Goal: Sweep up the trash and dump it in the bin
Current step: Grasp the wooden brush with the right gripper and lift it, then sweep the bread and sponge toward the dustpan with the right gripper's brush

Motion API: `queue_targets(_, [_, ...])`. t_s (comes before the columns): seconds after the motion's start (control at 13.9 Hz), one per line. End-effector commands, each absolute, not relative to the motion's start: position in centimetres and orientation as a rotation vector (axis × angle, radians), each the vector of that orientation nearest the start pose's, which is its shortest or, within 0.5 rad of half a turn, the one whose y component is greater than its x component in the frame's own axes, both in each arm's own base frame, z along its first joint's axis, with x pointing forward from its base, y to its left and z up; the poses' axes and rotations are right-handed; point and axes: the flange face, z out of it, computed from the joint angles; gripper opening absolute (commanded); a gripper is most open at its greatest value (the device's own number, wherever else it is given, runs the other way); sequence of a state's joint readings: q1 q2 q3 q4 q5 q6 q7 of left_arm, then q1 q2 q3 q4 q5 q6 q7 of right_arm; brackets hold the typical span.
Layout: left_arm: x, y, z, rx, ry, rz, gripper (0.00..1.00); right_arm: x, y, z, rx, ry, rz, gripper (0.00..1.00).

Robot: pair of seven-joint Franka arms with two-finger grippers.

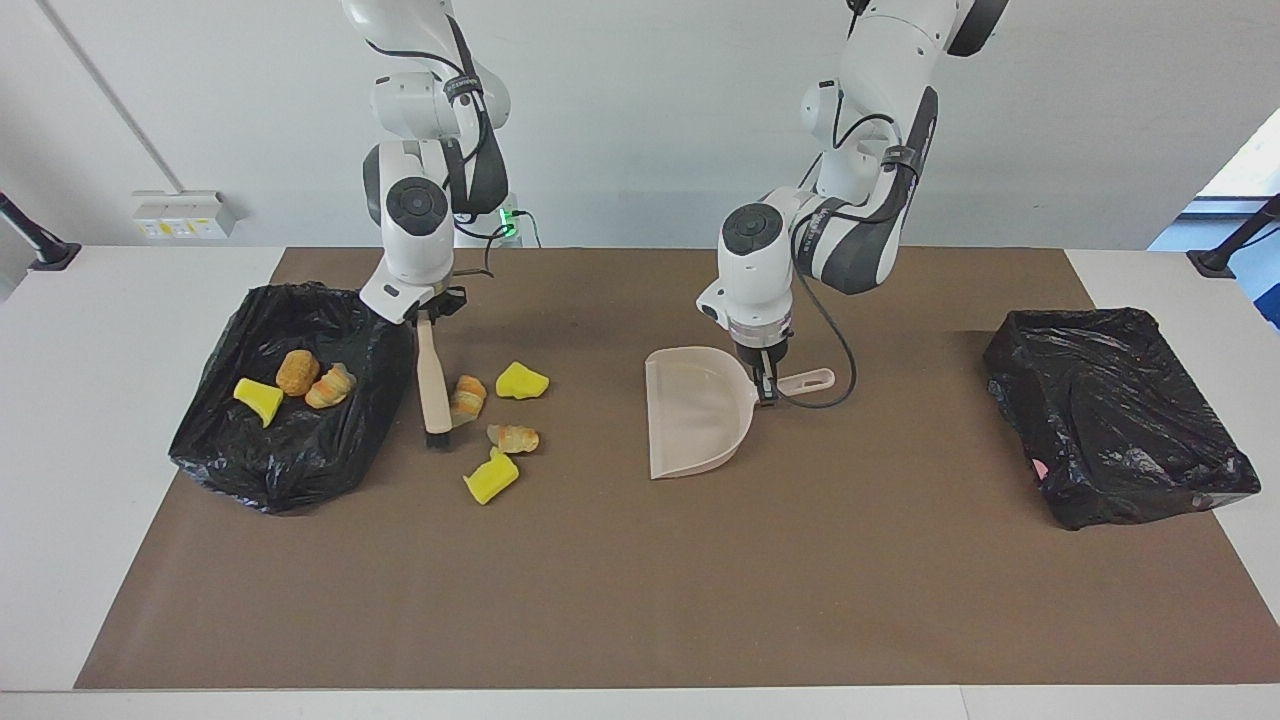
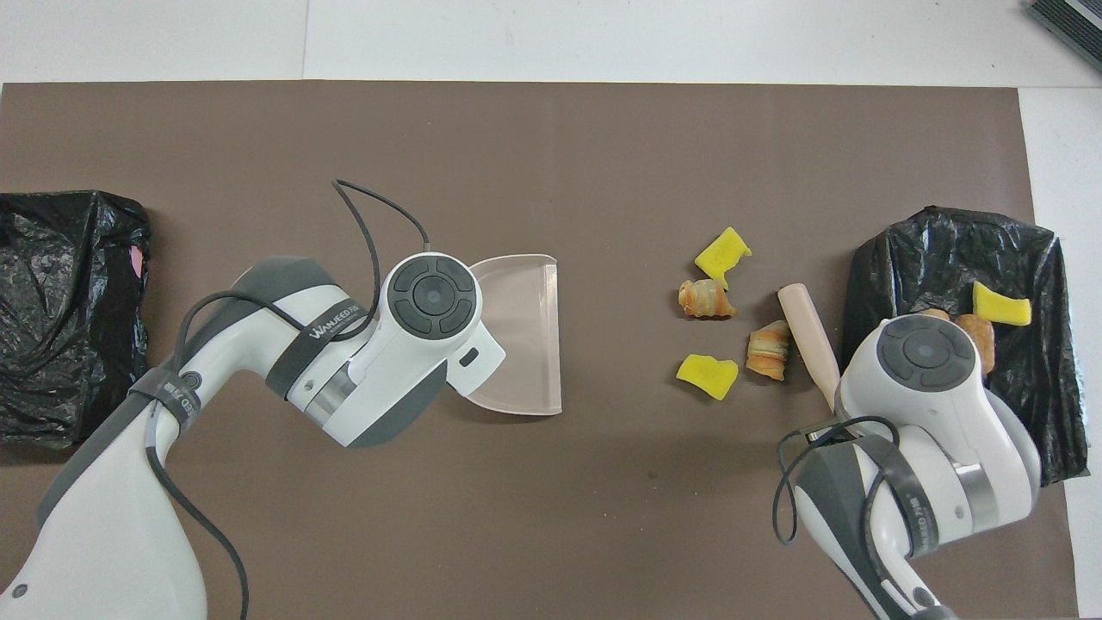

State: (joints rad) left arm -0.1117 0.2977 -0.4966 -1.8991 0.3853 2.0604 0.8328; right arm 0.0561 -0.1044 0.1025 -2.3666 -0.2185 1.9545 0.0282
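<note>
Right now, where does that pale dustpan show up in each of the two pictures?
Facing view: the dustpan lies mid-picture on the brown mat, the left gripper shut on its handle.
Overhead view: the dustpan sits just left of centre, partly hidden under the left arm.
Shared landmark: the four trash pieces on the mat, toward the right arm's end.

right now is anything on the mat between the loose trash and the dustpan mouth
Nothing visible: bare mat lies between the four loose trash pieces and the dustpan. The brush stands beside them, toward the right arm's bin.
</note>
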Motion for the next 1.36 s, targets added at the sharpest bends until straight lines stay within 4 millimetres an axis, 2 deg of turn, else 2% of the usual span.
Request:
queue_targets(0.0, [50.7,-31.3,35.5,-2.018,2.139,0.153,0.00,44.3,7.7,33.7,-3.237,-0.404,0.507,0.00])
queue_targets(0.14, [50.7,-31.3,35.5,-2.018,2.139,0.153,0.00,44.1,9.5,33.8,-3.204,-0.404,0.509,0.00])
queue_targets(0.29, [50.7,-31.2,35.4,-2.017,2.140,0.157,0.00,44.0,10.5,33.0,-3.157,-0.369,0.530,0.00])
queue_targets(0.43, [50.6,-31.2,35.3,-2.017,2.140,0.159,0.00,43.8,13.7,32.8,-3.107,-0.364,0.537,0.00])
queue_targets(0.72, [50.3,-31.1,35.3,-2.015,2.136,0.171,0.00,43.3,17.0,32.8,-3.061,-0.349,0.547,0.00])
queue_targets(1.08, [48.8,-31.0,35.0,-1.990,2.141,0.200,0.00,42.8,23.0,31.7,-2.929,-0.332,0.595,0.00])
queue_targets(1.29, [47.9,-30.9,34.9,-1.974,2.144,0.215,0.00,42.5,26.6,32.4,-2.845,-0.263,0.594,0.00])
